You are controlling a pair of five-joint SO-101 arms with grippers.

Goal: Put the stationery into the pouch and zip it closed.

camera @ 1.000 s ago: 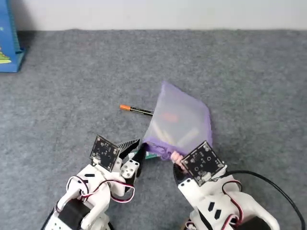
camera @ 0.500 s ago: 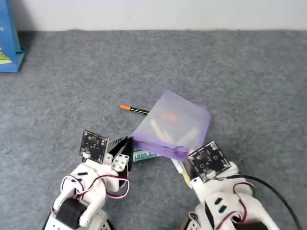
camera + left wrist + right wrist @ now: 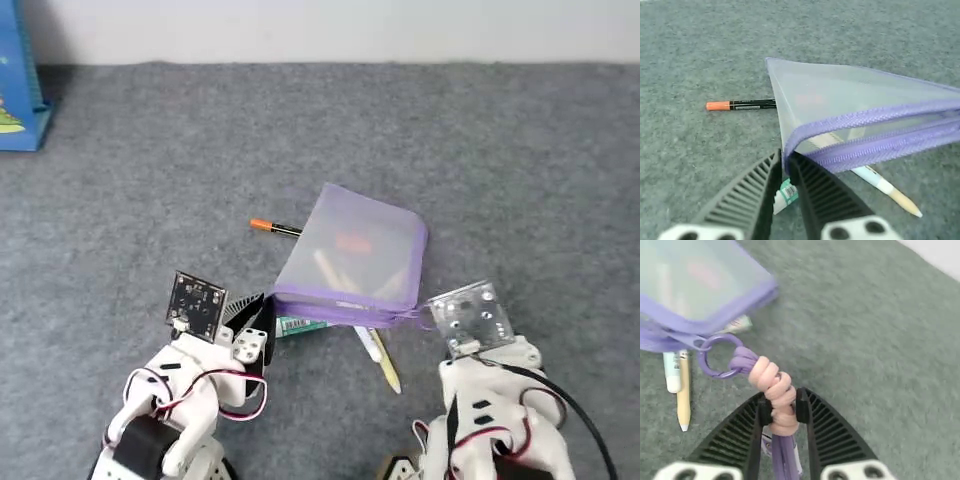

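Since one second ago the right gripper point(image 3: 782, 407) has drawn back and to the side, and the pouch point(image 3: 355, 265) is still tilted, its near edge held up off the grey carpet point(image 3: 520, 160). A white pen point(image 3: 368, 343) and a yellow pencil point(image 3: 388, 370), then covered, are now bare.

Just beside the left gripper point(image 3: 785, 167) lies a green-and-white thing point(image 3: 787, 192); it carries print, too small to read.

The pouch is translucent lilac with a purple zip along its near edge. Pale sticks and something reddish show through its wall. I cannot tell if the zip is fully closed.

Left fingers are pressed together on the pouch's near corner, pinching the purple edge. Right fingers are clamped on the pull cord point(image 3: 772, 385), a pink and purple braid that joins the zip by a purple ring point(image 3: 715, 356). White pen and pencil lie side by side between the two grippers, partly under the pouch.

To the left of the pouch, an orange-capped black pen point(image 3: 275, 228) sticks out from under it. Far past the left fingers stands a blue box point(image 3: 15, 95); its print I cannot read.
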